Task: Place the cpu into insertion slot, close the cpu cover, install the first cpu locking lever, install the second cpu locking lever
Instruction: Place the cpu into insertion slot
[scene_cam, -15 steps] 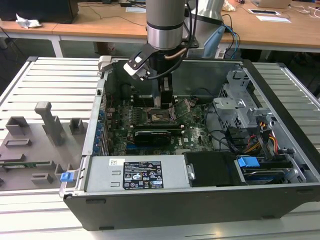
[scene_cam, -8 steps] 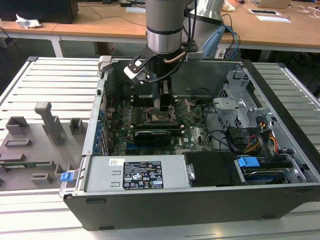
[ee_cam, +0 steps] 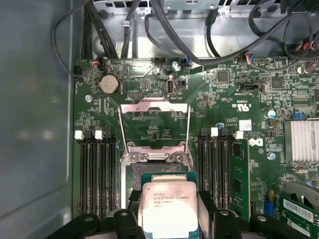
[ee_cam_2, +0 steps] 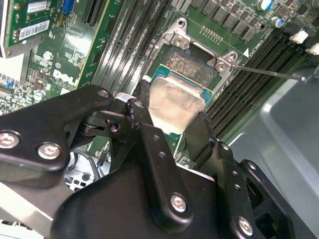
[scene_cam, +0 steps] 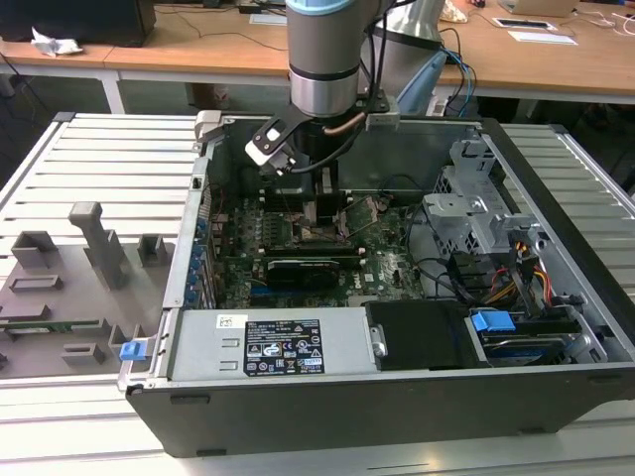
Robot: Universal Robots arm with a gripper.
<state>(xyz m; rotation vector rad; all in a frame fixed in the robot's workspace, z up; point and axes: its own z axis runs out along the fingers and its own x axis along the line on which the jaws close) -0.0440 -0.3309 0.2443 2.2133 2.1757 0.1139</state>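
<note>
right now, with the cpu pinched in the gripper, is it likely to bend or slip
The cpu looks like a flat plate with a metal face, so probably stiff, not floppy. The gripper grips only its thin edges, so it may slip or tilt if nudged. It is small and thin, likely light.

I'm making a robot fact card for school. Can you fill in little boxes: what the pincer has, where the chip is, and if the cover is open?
pincer: shut on the cpu, with a finger on each of two opposite edges
cpu: silvery face showing, held over the insertion slot, not seated in it
insertion slot: partly showing past the chip's edge
cpu cover: swung open, away from the slot
place: inside an open computer case
</note>
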